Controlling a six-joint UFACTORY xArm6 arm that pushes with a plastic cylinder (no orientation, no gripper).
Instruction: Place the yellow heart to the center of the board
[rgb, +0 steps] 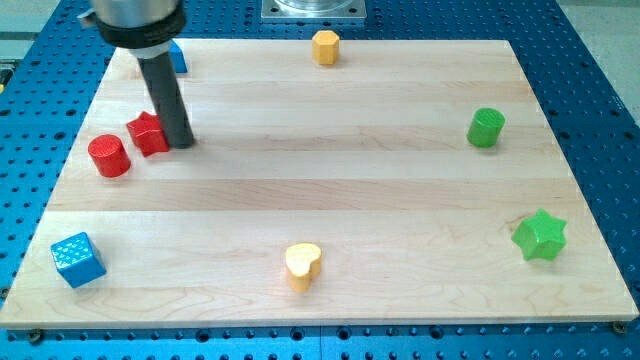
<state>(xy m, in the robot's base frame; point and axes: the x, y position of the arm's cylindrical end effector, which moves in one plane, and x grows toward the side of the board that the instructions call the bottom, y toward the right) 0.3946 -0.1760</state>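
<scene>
The yellow heart lies near the view's bottom edge of the wooden board, about midway across. My tip rests on the board at the upper left, touching the right side of a red star block. The tip is far up and to the left of the yellow heart.
A red cylinder sits left of the red star. A blue block is partly hidden behind the rod. A blue cube is at bottom left, a yellow hexagon at top, a green cylinder and green star at right.
</scene>
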